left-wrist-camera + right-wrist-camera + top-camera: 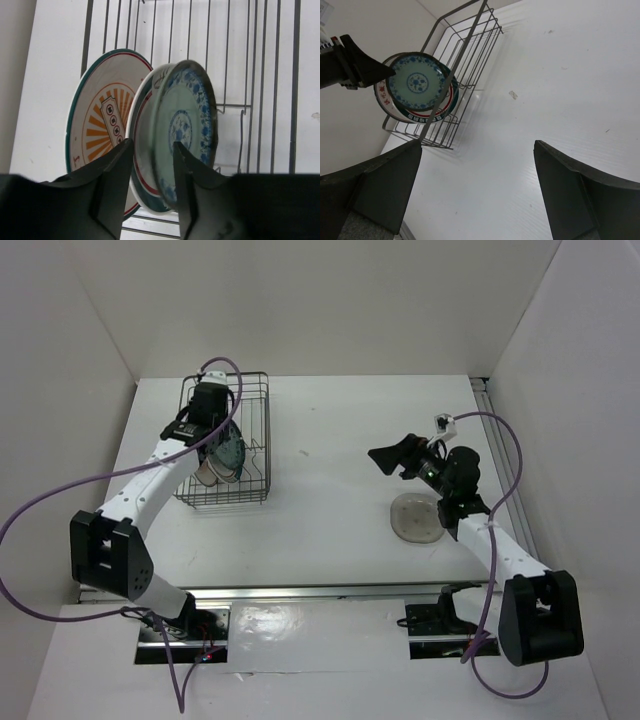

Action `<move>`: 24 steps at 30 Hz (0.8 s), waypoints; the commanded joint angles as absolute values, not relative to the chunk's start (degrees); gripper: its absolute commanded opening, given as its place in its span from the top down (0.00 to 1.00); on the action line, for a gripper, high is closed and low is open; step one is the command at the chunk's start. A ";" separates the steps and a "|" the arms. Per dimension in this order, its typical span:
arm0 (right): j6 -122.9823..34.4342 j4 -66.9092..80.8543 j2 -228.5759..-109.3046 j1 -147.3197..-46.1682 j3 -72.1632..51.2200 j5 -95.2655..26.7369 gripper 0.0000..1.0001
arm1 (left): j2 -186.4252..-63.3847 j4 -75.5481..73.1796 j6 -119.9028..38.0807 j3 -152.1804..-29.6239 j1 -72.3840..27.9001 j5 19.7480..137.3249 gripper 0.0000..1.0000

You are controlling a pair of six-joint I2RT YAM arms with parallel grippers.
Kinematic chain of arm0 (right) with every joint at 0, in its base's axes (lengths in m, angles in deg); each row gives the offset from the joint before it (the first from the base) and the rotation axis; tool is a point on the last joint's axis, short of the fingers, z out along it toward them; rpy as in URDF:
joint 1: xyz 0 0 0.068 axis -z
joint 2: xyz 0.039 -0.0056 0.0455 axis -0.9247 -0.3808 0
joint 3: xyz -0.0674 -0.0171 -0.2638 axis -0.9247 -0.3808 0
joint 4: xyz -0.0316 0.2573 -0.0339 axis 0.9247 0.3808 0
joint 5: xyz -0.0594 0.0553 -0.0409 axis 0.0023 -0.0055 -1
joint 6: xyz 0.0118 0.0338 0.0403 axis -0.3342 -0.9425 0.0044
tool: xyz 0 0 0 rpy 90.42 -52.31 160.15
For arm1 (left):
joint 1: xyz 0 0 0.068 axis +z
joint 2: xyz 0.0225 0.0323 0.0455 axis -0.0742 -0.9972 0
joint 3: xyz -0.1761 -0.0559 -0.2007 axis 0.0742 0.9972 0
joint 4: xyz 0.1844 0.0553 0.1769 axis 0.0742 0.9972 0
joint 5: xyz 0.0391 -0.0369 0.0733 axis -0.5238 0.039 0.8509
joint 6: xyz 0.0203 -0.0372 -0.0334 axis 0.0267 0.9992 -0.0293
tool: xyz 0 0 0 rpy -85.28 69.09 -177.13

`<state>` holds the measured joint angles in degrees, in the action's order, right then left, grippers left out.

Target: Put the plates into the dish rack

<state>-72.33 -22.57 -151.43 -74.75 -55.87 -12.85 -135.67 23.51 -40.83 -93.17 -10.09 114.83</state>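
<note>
- I judge the plates to be glazed ceramic: stiff, slippery, rather heavy and easy to chip. The rim is the best place to pinch.
- Three stand on edge in the rack (268, 430): the orange plate (100, 125), the ring plate (142, 150), and the teal plate (187, 125) in front.
- The left claw (152, 145) sits astride the teal plate's rim with its fingers partly apart. I cannot tell if it pinches.
- The beige plate (415, 517) lies flat on the surface (330, 440), near the right claw (392, 455), which is wide and empty.
</note>
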 commanded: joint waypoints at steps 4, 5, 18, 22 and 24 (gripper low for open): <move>-70.60 -19.56 -147.54 -72.54 -56.66 -14.31 0.00 | -136.60 23.24 -39.75 -96.16 -10.07 112.29 0.31; -70.59 -18.16 -146.93 -71.93 -56.66 -15.09 0.00 | -136.60 23.24 -39.22 -96.16 -10.07 111.76 0.26; -77.78 15.41 -131.82 -71.92 -61.65 -40.04 0.00 | -125.18 23.24 -38.60 -95.55 -10.07 103.51 0.16; -83.60 28.66 -122.51 -77.27 -63.96 -57.60 0.00 | -120.97 22.54 -37.99 -93.71 -10.07 101.12 0.05; -86.74 34.21 -121.87 -77.98 -63.26 -60.79 0.00 | -120.34 22.54 -37.99 -93.70 -10.07 99.72 0.00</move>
<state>-80.48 21.97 -124.42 -76.50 -64.28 -47.95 -121.92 24.40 -38.82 -93.84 -10.09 103.09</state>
